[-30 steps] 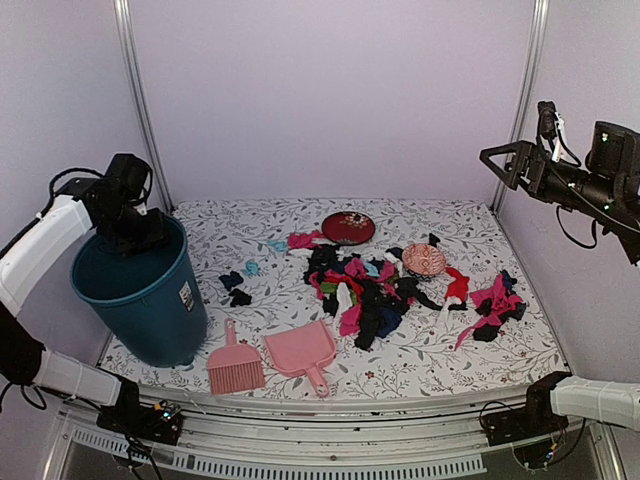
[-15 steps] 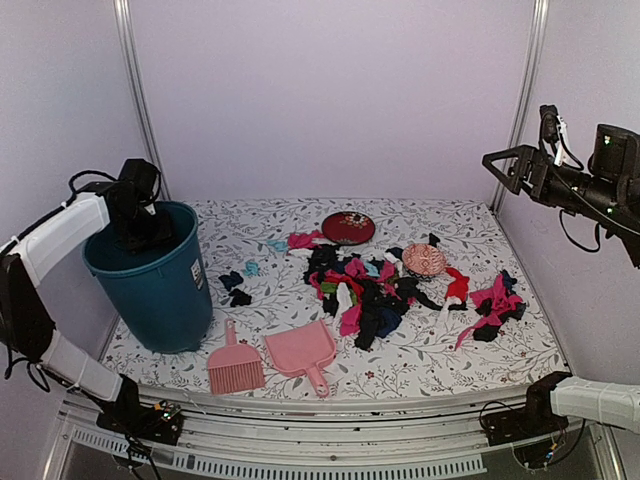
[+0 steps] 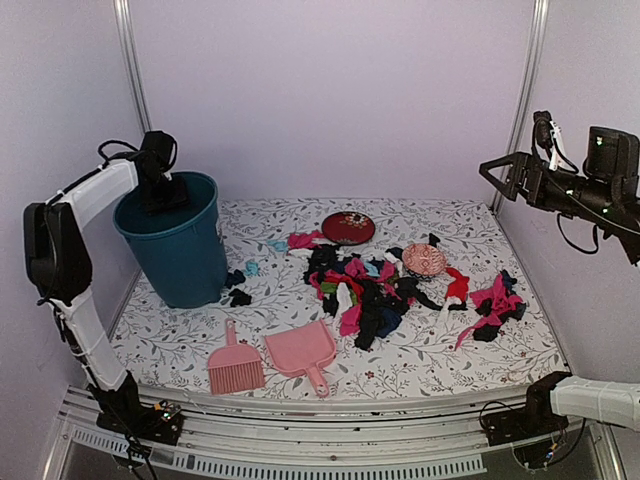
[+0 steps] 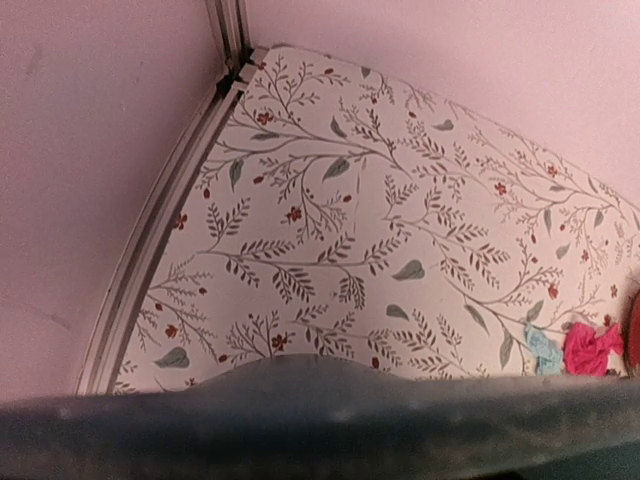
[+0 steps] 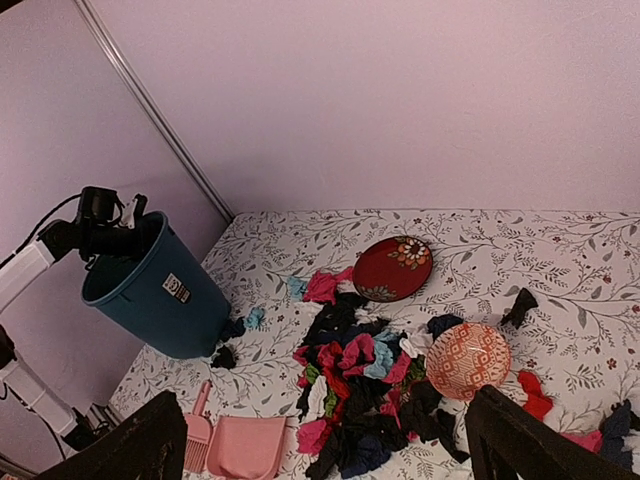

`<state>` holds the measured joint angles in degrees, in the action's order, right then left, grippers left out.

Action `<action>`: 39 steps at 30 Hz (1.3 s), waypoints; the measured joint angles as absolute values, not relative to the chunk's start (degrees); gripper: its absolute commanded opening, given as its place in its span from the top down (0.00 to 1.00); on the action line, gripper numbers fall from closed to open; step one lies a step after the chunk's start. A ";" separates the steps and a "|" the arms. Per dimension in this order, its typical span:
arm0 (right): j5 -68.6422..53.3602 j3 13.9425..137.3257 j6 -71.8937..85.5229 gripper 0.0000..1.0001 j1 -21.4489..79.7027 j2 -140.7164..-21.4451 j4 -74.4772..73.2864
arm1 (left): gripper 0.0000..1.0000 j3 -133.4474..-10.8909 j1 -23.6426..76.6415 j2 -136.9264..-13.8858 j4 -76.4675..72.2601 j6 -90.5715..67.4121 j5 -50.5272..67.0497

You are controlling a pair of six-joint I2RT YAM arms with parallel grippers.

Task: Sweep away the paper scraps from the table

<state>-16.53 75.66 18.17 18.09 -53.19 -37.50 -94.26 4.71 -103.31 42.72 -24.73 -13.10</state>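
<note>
Mostly the table (image 3: 450, 350) fills the view: a flat white surface printed with grey leaves and tiny red flowers. Near its far left corner stands a big blue bin (image 3: 185, 260), round and of smooth plastic. The left gripper (image 3: 165, 192) reaches down inside the bin; whether it clasps anything there, I cannot tell.

The paper scraps (image 3: 365, 290) lie in a loose heap across the middle and right of the table, with a few bits just beside the bin. They are wrinkled strips in black, hot pink and red, with a little green and light blue.

A pink plastic dustpan (image 3: 300, 352) and a pink brush (image 3: 234, 368) lie near the front edge, apart from the heap. A round dark-red plate (image 3: 348, 227) is at the far edge of the heap, and a small orange-patterned dish (image 3: 425, 260) sits among the scraps.

The right gripper (image 3: 490, 185) hangs high at the right, its fingers spread wide and empty.
</note>
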 measured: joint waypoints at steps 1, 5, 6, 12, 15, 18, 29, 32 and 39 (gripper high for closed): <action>-16.34 75.66 18.04 0.01 18.09 -53.12 -37.80 | 0.38 -96.03 4.49 -104.71 42.74 -24.49 -13.39; -15.42 75.66 17.67 0.00 18.09 -52.71 -39.40 | 0.38 -102.45 3.36 -109.25 42.59 -23.79 -14.11; -15.27 75.66 17.61 0.01 18.09 -52.64 -39.68 | 0.38 -103.57 3.16 -110.08 42.54 -23.66 -14.15; -15.09 75.68 17.12 0.01 18.09 -52.62 -41.71 | 0.38 -114.67 2.35 -119.87 41.98 -22.68 -13.74; -15.14 75.70 17.17 0.01 18.09 -52.93 -42.85 | 0.38 -118.76 2.07 -124.31 41.41 -22.52 -13.17; -15.49 75.72 17.52 0.01 18.09 -53.41 -43.35 | 0.38 -122.56 1.30 -127.57 40.95 -22.59 -12.03; -17.15 75.70 19.35 0.01 18.09 -53.34 -43.44 | 0.38 -123.87 -2.31 -125.71 37.93 -24.29 -4.82; -17.76 75.66 19.44 0.01 18.09 -53.23 -43.22 | 0.38 -122.06 -2.72 -120.81 37.93 -24.99 -3.84; -19.09 71.72 19.38 0.00 18.09 -52.47 -40.99 | 0.41 -108.86 -1.02 -93.89 35.62 -27.55 -3.20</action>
